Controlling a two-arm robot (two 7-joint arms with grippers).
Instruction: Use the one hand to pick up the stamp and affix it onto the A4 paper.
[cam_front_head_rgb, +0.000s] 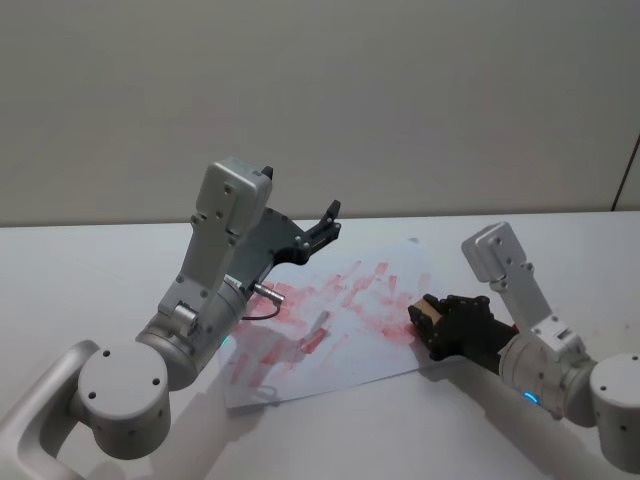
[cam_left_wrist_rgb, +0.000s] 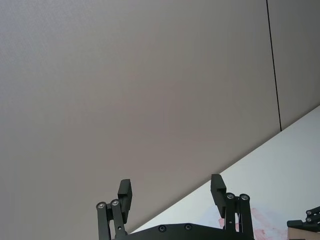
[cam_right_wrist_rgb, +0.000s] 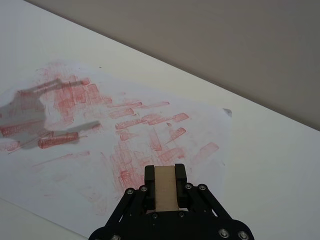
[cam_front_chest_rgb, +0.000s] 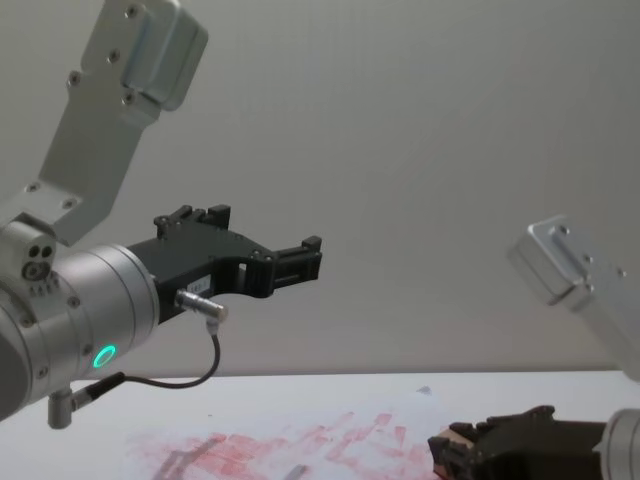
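1. The right gripper (cam_front_head_rgb: 426, 318) is clenched on the stamp (cam_right_wrist_rgb: 165, 187), with the wood block wedged between its fingers.
2. It sits low at the right edge of the A4 paper (cam_front_head_rgb: 350, 345) on the white table (cam_front_head_rgb: 100, 270).
3. The left gripper (cam_left_wrist_rgb: 170, 186) hangs raised over the paper's far left part, fingers spread and holding nothing.

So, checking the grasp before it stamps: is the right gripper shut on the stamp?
The right gripper is shut on the stamp: its fingers press both sides of the wood block. Left gripper hangs raised, open.

table (cam_front_head_rgb: 70, 275): white | wall (cam_front_head_rgb: 350, 90): plain grey, behind table | wall seam (cam_left_wrist_rgb: 273, 65): dark, vertical
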